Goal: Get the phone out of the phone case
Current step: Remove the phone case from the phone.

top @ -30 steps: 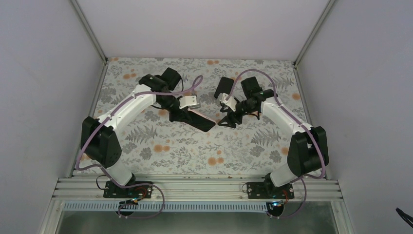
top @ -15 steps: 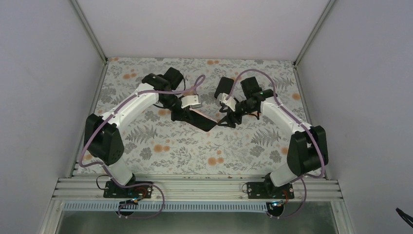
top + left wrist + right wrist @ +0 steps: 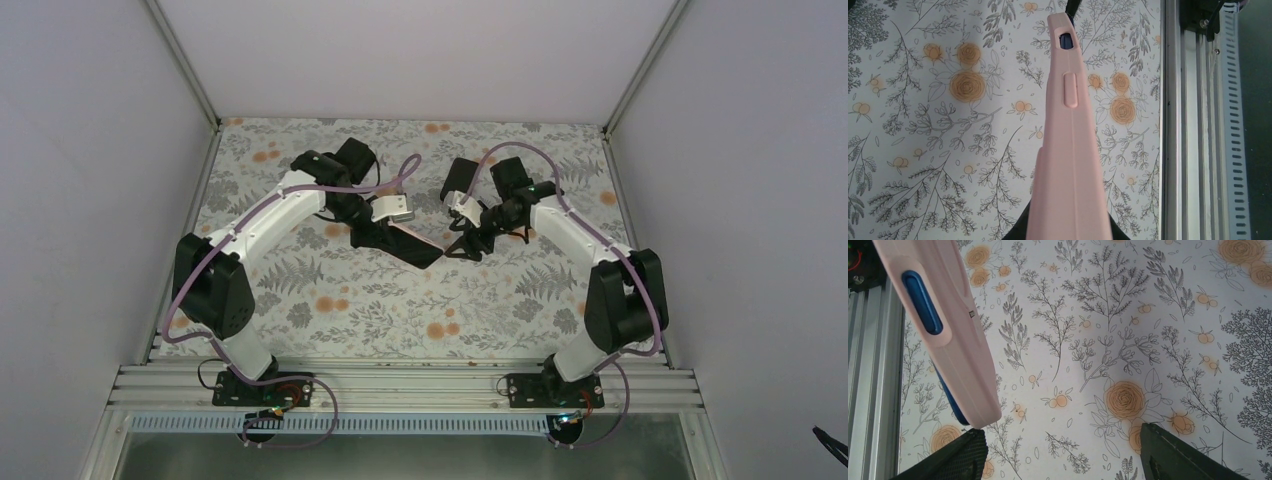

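- Bright, even, diffuse light throughout.
- Faint soft shadows on the table [image 3: 1148, 315] in the right wrist view.
- Case [image 3: 1073, 165] slightly blurred close to the left wrist lens.

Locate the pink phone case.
In top view the pink rubbery phone case is mid-table, in the left arm's fingers, beside the right arm's open fingers.

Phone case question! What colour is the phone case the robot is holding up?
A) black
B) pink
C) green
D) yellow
B: the phone case shows pale pink in both wrist views, and only the phone peeking through its cutouts is blue.
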Robot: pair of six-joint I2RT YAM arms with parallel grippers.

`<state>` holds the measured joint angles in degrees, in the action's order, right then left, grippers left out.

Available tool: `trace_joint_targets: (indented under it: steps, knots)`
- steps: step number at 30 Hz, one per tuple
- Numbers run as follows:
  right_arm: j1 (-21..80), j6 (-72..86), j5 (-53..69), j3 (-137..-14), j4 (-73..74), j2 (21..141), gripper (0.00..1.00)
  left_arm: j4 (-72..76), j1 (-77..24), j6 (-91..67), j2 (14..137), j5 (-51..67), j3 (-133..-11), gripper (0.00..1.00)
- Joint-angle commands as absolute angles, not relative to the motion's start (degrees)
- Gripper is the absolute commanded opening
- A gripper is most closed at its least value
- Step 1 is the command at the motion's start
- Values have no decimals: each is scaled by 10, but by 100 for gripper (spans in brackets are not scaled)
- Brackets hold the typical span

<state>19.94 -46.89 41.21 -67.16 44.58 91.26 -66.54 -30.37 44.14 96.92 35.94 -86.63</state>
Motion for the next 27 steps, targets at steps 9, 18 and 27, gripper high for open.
trace_joint_targets:
  steps: [9,18,27]
  knots:
    - [204,-483,432,-733,462,937,75,-664,-310,448,965,405,-883,2]
    - [203,-493,406,-713,475,911,74,-661,-310,450,962,392,-880,2]
    - [203,-511,418,-692,499,894,73,-652,-308,447,954,388,-871,2]
